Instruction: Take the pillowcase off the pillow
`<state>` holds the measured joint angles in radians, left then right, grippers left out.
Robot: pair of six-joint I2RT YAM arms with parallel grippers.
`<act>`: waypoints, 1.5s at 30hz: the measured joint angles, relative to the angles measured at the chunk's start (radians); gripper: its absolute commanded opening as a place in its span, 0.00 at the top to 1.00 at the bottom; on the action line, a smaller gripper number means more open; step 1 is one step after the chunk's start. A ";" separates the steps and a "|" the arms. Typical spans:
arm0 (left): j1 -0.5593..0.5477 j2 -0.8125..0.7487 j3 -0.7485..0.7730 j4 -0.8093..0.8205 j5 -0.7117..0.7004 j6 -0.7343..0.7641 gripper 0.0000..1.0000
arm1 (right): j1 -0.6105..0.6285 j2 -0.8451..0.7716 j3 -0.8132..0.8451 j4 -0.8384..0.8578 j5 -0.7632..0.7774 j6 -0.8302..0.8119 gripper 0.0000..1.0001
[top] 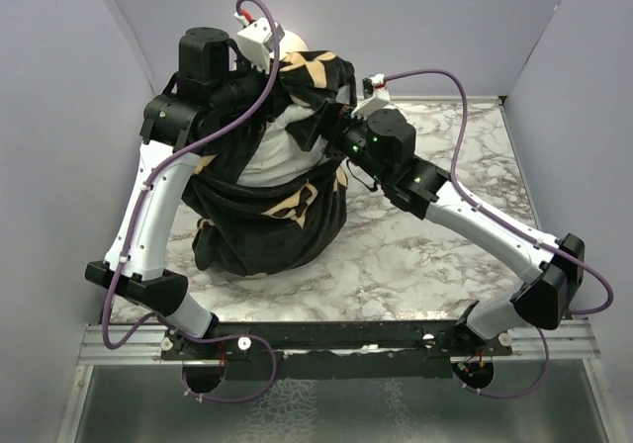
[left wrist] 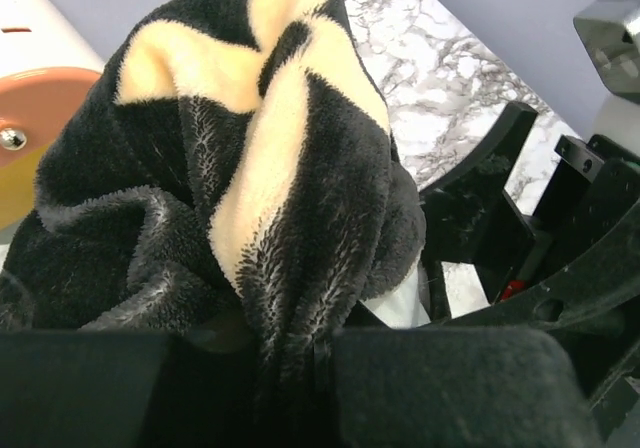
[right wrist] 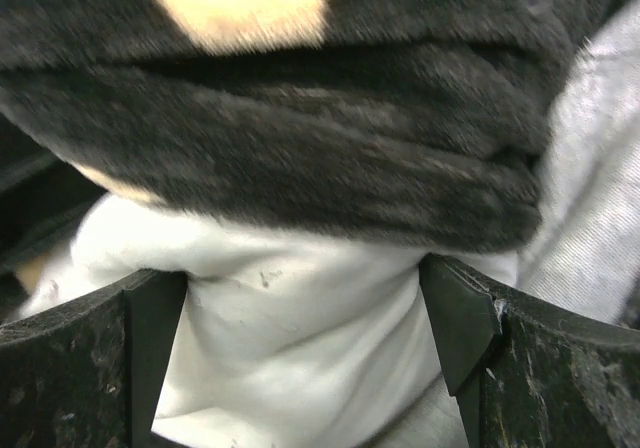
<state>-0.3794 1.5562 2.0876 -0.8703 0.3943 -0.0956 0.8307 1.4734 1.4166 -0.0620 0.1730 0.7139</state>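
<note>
We are partway through, by our judgement. The pillowcase point(top: 259, 233) is lying bunched around the pillow point(top: 275, 156) on the table point(top: 425, 255), left of centre in the top view. Only a white patch of pillow is showing through the opening, and the rest is sitting inside the cover. Our left hand point(left wrist: 318, 353) is clamping a fold of pillowcase. Our right hand point(right wrist: 300, 348) is standing wide apart, with a finger on either side of the bare pillow and not closed on it.

Pillowcase point(top: 267, 230) black plush with pale tan flower and star motifs, centre of frame. Pillow point(top: 272, 156) white, upper centre. Table point(top: 415, 255) white marble, grey veins, right side. Cylinder point(left wrist: 40, 118) cream with orange end, upper left. Cables point(top: 455, 97) purple.
</note>
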 measured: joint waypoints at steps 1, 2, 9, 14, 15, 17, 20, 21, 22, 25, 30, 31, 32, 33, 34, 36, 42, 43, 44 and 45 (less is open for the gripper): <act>0.001 0.000 0.000 0.000 0.008 0.001 1.00 | 0.002 0.006 0.003 0.017 0.006 0.010 0.00; 0.002 0.000 0.000 -0.001 0.017 0.002 1.00 | 0.002 0.012 0.008 0.031 0.009 0.017 0.00; 0.032 0.000 0.007 -0.002 0.072 0.011 1.00 | 0.003 0.093 0.036 0.169 0.001 0.093 0.00; 0.071 0.003 0.011 -0.005 0.165 -0.008 1.00 | -0.001 0.096 -0.036 0.305 -0.014 0.159 0.36; 0.076 0.005 0.012 -0.006 0.180 -0.012 1.00 | -0.002 0.100 -0.046 0.332 -0.020 0.171 0.51; 0.080 0.010 0.018 -0.010 0.203 -0.022 1.00 | -0.005 0.116 -0.047 0.365 -0.029 0.196 0.82; 0.080 0.019 0.038 -0.037 0.227 -0.026 1.00 | -0.012 0.148 -0.032 0.402 -0.043 0.212 0.99; 0.080 0.023 0.049 -0.048 0.227 -0.024 1.00 | -0.014 0.156 -0.027 0.412 -0.051 0.215 0.99; 0.080 0.027 0.063 -0.056 0.224 -0.020 1.00 | -0.014 0.159 -0.026 0.422 -0.058 0.217 0.99; 0.079 0.029 0.097 -0.063 0.195 0.001 1.00 | -0.013 0.161 -0.021 0.452 -0.101 0.193 0.99; 0.071 -0.013 0.075 0.024 0.073 0.069 1.00 | -0.005 0.161 -0.021 0.530 -0.216 0.116 0.99; 0.069 -0.025 0.064 0.047 0.046 0.087 0.97 | 0.002 0.161 -0.020 0.538 -0.238 0.092 0.99; 0.068 -0.035 0.056 0.066 0.024 0.098 0.93 | 0.014 0.161 -0.015 0.538 -0.266 0.057 0.99; 0.066 -0.044 0.053 0.087 0.002 0.109 0.85 | 0.028 0.164 -0.007 0.534 -0.283 0.026 0.99; 0.065 -0.050 0.051 0.099 -0.010 0.114 0.77 | 0.042 0.167 0.003 0.531 -0.298 0.000 0.99; 0.061 -0.055 0.051 0.120 -0.024 0.127 0.66 | 0.073 0.175 0.028 0.518 -0.320 -0.068 0.99; 0.002 -0.048 0.052 0.128 -0.029 0.143 0.38 | 0.144 0.192 0.079 0.468 -0.352 -0.225 0.99; -0.008 -0.047 0.051 0.127 -0.028 0.143 0.37 | 0.152 0.194 0.083 0.462 -0.359 -0.240 0.99; -0.014 -0.047 0.048 0.127 -0.029 0.142 0.37 | 0.161 0.198 0.090 0.452 -0.369 -0.261 0.99; -0.019 -0.046 0.047 0.127 -0.029 0.141 0.39 | 0.169 0.200 0.096 0.447 -0.375 -0.278 0.99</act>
<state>-0.3988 1.5101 2.1345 -0.7437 0.3656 0.0452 0.9997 1.6733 1.5124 0.3847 -0.2020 0.4362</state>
